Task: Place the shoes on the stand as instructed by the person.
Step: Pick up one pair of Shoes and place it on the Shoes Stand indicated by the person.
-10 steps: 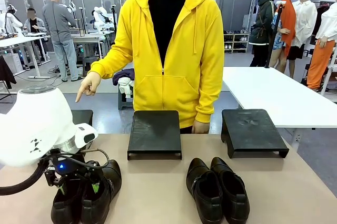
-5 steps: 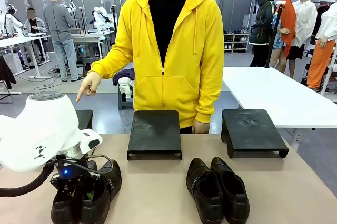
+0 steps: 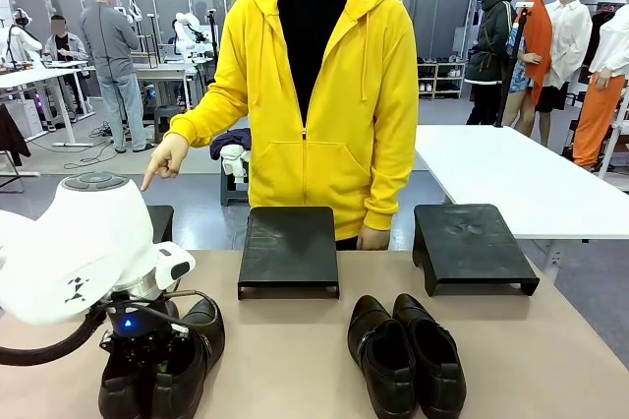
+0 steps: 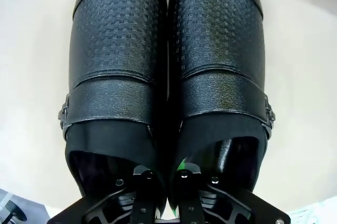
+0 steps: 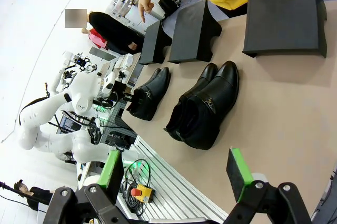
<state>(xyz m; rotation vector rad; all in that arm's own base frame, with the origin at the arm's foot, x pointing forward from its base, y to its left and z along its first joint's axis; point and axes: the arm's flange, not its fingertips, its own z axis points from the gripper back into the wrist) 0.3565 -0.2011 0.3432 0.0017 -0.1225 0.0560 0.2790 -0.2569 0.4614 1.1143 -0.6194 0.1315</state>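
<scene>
Two pairs of glossy black shoes sit near the table's front edge. The left pair (image 3: 200,332) lies under my left gripper (image 3: 147,348). In the left wrist view that pair (image 4: 118,56) lies toes away, and my left gripper (image 4: 167,170) has one finger inside each shoe, shut on the two adjoining inner walls. The right pair (image 3: 408,355) lies free, also seen from the right wrist (image 5: 202,109). My right gripper (image 5: 174,174) hangs open above the table with nothing between its green pads. The person (image 3: 324,75) in yellow points a hand (image 3: 160,165) down toward the left stand (image 3: 157,219).
Three black stands line the far edge of the table: the left one partly behind my arm, the middle stand (image 3: 289,247) and the right stand (image 3: 472,242). The person's other hand (image 3: 373,237) rests by the middle stand. A white table (image 3: 511,178) stands beyond.
My left gripper has sunk into the left pair and closed on its inner walls; its green pads now barely show. The person's pointing hand and the right pair have not moved.
</scene>
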